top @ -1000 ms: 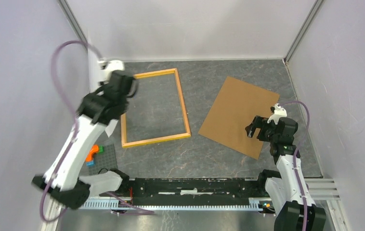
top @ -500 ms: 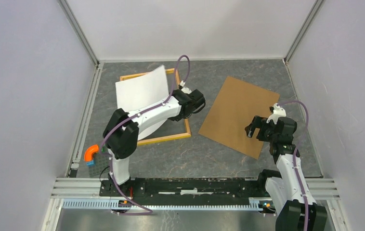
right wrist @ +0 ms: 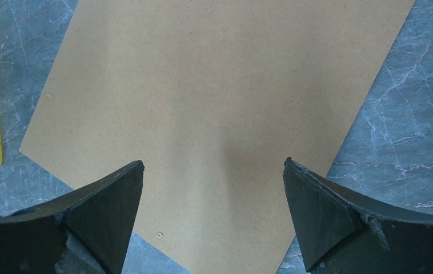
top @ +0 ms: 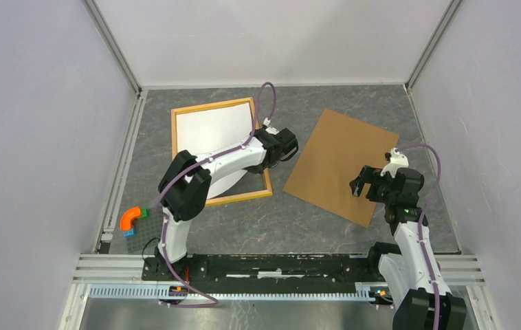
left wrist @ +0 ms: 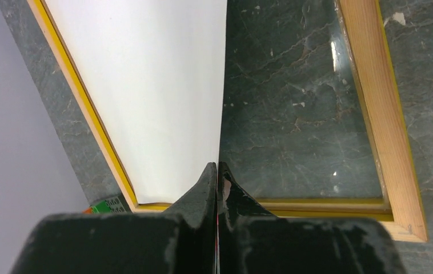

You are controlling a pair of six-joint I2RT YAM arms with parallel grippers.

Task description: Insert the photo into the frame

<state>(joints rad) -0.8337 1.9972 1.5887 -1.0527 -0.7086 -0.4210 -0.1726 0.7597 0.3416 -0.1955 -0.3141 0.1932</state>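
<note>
Our left gripper (left wrist: 217, 170) pinches the photo (left wrist: 145, 85) by its edge to lay it in the frame (left wrist: 374, 114) at ten o'clock; our right gripper (right wrist: 214, 162) hovers wide over the backing panel (right wrist: 231, 74).

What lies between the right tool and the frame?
In the top view, the brown board, over which the open right tool hovers, then a narrow bare strip of table up to the frame.
</note>
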